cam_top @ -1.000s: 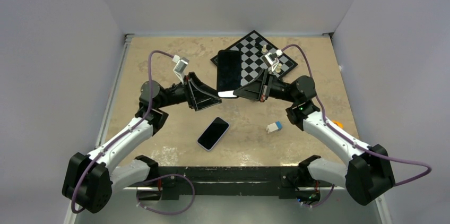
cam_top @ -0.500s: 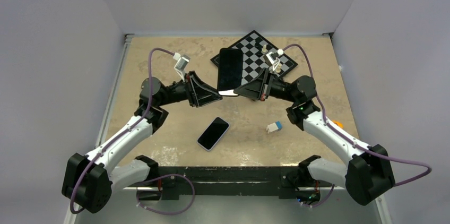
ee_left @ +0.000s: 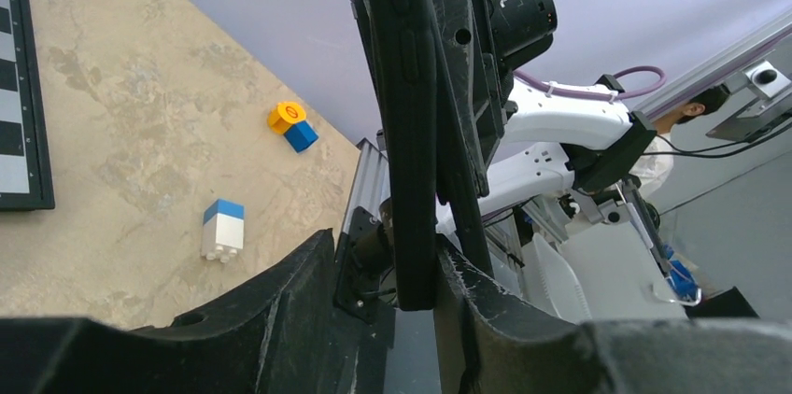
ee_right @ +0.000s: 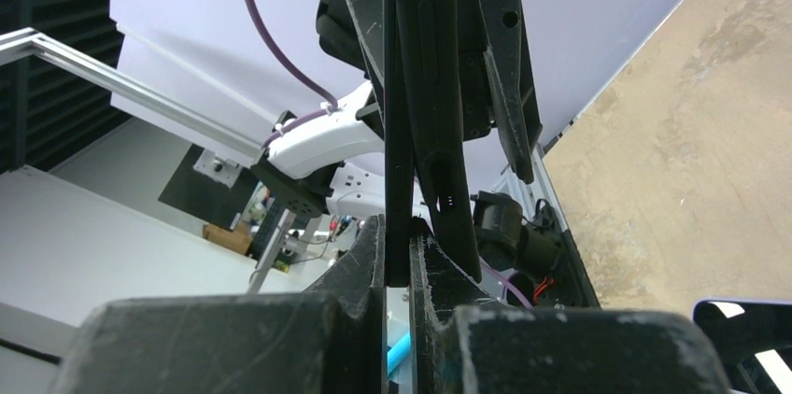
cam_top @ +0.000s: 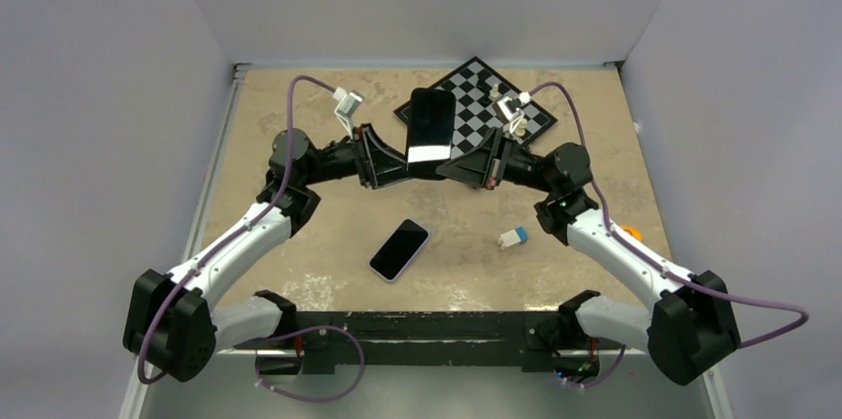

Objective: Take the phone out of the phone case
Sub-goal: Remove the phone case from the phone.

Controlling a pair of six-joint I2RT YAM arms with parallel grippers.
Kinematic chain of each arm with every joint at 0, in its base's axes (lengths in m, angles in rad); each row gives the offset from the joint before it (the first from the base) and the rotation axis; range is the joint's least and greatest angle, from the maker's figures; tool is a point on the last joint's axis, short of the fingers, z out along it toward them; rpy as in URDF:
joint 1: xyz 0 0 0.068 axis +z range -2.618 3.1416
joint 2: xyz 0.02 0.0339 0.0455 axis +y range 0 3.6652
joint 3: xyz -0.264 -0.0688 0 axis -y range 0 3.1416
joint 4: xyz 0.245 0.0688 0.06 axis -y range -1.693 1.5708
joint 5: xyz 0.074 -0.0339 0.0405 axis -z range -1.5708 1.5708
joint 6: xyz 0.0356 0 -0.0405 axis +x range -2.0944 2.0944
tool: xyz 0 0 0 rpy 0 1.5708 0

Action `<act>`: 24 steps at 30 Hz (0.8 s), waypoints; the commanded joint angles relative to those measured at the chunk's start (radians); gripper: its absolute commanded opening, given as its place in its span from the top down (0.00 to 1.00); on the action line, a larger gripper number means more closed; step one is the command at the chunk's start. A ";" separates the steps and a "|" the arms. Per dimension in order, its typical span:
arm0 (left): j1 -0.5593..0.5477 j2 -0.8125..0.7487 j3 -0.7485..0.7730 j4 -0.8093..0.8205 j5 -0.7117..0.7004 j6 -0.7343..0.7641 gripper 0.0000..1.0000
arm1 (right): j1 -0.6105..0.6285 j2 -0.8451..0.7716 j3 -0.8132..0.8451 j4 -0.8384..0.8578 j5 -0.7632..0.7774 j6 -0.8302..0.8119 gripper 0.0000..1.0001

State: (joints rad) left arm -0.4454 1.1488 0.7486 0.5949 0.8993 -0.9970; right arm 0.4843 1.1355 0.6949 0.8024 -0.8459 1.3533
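Note:
A black phone in its phone case (cam_top: 431,123) is held in the air over the table's middle, with a bright patch on its lower part. My right gripper (cam_top: 443,170) is shut on its lower edge. In the right wrist view the jaws (ee_right: 399,240) clamp a thin black slab (ee_right: 396,114), and a thicker black part with a side slot (ee_right: 435,86) leans away from it. My left gripper (cam_top: 405,163) stands open around the case's edge (ee_left: 408,133). One finger (ee_left: 467,291) touches the case; the other stands apart from it.
A second dark phone (cam_top: 399,249) lies flat on the table between the arms. A chessboard (cam_top: 501,116) with a few pieces sits at the back. A white-and-blue brick (cam_top: 513,237) and an orange-and-blue piece (cam_top: 631,232) lie on the right.
The left arm has moved right and up, so its jaws now straddle the cased phone's lower left edge. The phone has swung slightly more upright. The right gripper has kept its grip.

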 commanded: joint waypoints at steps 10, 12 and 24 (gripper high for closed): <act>0.002 0.029 0.076 0.155 -0.015 -0.119 0.86 | 0.027 -0.059 0.042 -0.143 -0.007 -0.161 1.00; 0.002 0.041 0.068 0.173 -0.037 -0.149 0.97 | 0.027 -0.059 0.038 -0.167 0.002 -0.184 1.00; 0.030 0.034 -0.057 -0.220 -0.410 -0.172 1.00 | 0.048 -0.067 -0.057 -0.232 0.042 -0.252 1.00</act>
State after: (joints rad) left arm -0.4454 1.2083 0.7109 0.5282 0.7391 -1.1431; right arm 0.4995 1.0927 0.6727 0.5358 -0.7418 1.1591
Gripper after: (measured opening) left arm 0.170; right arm 0.056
